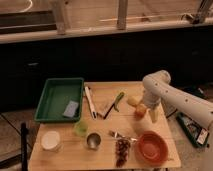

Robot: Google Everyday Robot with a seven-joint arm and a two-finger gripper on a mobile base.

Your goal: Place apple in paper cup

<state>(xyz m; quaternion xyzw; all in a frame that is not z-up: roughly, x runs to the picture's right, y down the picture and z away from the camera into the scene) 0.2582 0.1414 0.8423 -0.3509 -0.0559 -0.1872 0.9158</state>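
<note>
Counter point(102, 155): a wooden top that carried everything; its right back corner was cut off by my arm.
Green tray point(50, 97): one, at the back left, with a single grey-blue block point(71, 108) lying inside near its front right corner.
Orange-red bowl point(152, 146): one, at the front right; I could not make out anything inside it.
My end effector point(144, 111): at the right side of the counter, behind the bowl, pointing down; it sat right at the apple, and I could not tell how its jaws stood.
Paper cup point(50, 140): one, white, at the front left, well apart from the apple; its inside looked plain white.
Apple point(140, 110): one, orange-red, on the right of the counter, partly hidden by my end effector.
Green cup point(80, 128): one, just in front of the tray.
Metal cup point(93, 140): one, beside the green cup; contents too dark to tell.
Yellow item point(132, 101): one, just behind the apple.
</note>
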